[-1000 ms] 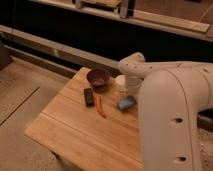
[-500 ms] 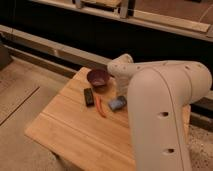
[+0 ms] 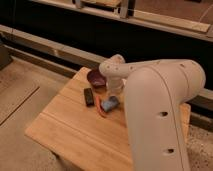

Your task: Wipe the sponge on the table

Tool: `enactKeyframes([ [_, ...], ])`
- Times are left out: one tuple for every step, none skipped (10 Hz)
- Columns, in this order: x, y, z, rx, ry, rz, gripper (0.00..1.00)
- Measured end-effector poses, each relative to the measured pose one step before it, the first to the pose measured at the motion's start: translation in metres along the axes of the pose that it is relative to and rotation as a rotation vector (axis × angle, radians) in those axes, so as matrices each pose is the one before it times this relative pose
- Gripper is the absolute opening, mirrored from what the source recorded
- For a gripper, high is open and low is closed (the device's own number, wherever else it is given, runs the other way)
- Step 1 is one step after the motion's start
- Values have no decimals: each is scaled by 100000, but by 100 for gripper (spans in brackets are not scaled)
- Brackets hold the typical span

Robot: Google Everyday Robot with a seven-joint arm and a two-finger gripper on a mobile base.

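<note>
Leftward since the earlier frame, the small flat blue-grey sponge (image 3: 111, 103) has slid across the light-brown wooden bench (image 3: 65, 130), now just beside the thin orange-red stick (image 3: 101, 108). My fingers (image 3: 113, 96) are closed on it, mid-wipe I judge; the next stroke needs steady downward pressure, avoiding the purple bowl (image 3: 96, 77) beyond.
</note>
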Motion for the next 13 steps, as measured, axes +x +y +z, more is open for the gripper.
enactKeyframes([
  [1037,619,-44,-1546,1011,-1432,0],
  [897,311,122,-1010,927,-897,0],
  [869,-58,236,-300,831,-376,0],
  [642,-243,232,145,679,162,0],
  [765,-842,435,1417,751,949,0],
  [337,-909,269,1557,187,1342,0],
  [241,-1245,316,2015,22,1276,0],
  [170,-2520,517,3700,-173,2916,0],
  [-60,-993,221,1309,18,1528,0],
  [-308,-2296,415,2480,151,3714,0],
  [-593,-2379,365,1931,167,4218,0],
  [-454,-1492,274,1046,347,2734,0],
  [-695,-1644,288,1001,562,3292,0],
])
